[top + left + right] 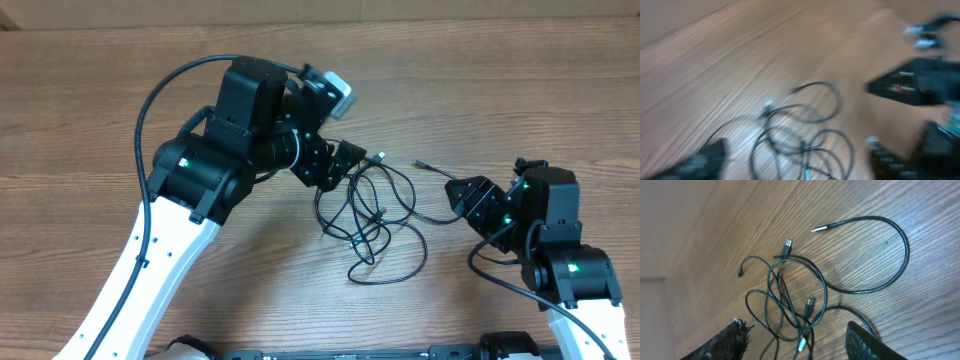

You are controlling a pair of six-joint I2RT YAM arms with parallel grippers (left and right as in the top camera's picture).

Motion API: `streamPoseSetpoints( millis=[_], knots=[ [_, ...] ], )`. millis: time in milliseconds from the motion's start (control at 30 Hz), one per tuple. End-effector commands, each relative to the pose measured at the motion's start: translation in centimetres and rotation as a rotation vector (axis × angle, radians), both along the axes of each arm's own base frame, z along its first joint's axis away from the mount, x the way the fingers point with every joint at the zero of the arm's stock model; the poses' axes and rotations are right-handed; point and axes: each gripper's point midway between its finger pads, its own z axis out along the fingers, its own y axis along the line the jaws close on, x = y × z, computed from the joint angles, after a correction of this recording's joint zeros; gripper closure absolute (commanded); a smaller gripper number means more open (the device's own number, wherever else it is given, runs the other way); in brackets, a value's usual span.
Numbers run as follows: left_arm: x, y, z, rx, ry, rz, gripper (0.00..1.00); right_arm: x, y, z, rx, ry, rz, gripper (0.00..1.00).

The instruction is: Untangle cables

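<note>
Tangled cables (pixel 365 212) lie on the wooden worktop (pixel 290 300) between two open end effectors.

The thin black cords overlap in several loops at the middle of the worktop. One long strand arcs away from the heap and ends in a slim metal-tipped plug (pixel 815 230) that lies clear of the loops. Two small flat plugs (pixel 787 244) rest among the loops. The left end effector (pixel 340 165) is over the edge of the heap on the left arm's side. Its wrist view is blurred, but the fingers sit wide apart and grip nothing; I cannot tell whether they touch a cord. The right end effector (pixel 470 195) is near the arcing strand, with its fingers also spread wide and nothing held.
</note>
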Motion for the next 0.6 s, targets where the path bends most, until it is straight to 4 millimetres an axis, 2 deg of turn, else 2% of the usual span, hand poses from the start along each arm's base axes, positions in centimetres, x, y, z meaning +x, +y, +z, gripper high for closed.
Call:
streamPoseSetpoints(
  millis=[0, 33, 167, 267, 367, 567],
  knots=[
    [2.8, 5.5, -0.3, 0.068, 0.041, 0.445, 0.00, 0.2, 0.6, 0.7, -0.039, -0.056, 0.105, 0.38],
    [3.1, 6.6, -0.7, 0.082, 0.055, 0.515, 0.00, 0.2, 1.2, 1.0, -0.031, -0.081, 0.149, 0.37],
    [3.8, 9.0, -1.0, 0.088, 0.076, 0.593, 0.00, 0.5, 3.2, 1.9, 0.000, -0.146, 0.287, 0.36],
    [4.1, 10.6, -1.4, 0.096, 0.096, 0.635, 0.00, 0.9, 4.4, 1.5, -0.010, -0.160, 0.367, 0.33],
    [3.8, 11.2, -1.8, 0.122, 0.109, 0.636, 0.00, 1.5, 6.1, 0.4, -0.025, -0.152, 0.453, 0.33],
    [3.8, 11.6, -1.9, 0.154, 0.090, 0.631, 0.00, 2.2, 11.5, -1.7, -0.052, -0.178, 0.667, 0.34]
  ],
)
